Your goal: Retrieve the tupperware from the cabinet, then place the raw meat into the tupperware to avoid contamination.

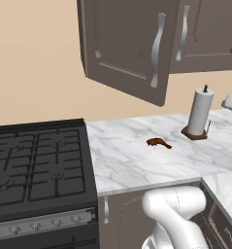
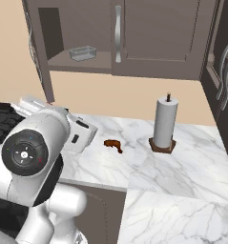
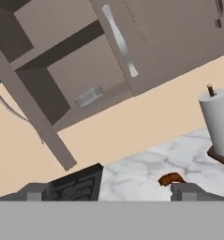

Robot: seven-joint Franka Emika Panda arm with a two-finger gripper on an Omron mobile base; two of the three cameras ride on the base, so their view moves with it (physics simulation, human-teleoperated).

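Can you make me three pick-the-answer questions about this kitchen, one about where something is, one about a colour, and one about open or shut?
1. Where is the tupperware?
A. on the stove
B. on the cabinet shelf
C. beside the paper towel roll

2. What colour is the raw meat?
A. reddish-brown
B. green
C. blue

3. How is the cabinet's left door?
A. shut
B. missing
C. swung open

Answers:
1 B, the pale box sits on the lower shelf behind the open door.
2 A, it lies reddish-brown on the marble counter.
3 C, the door stands out from the cabinet and the shelf shows.
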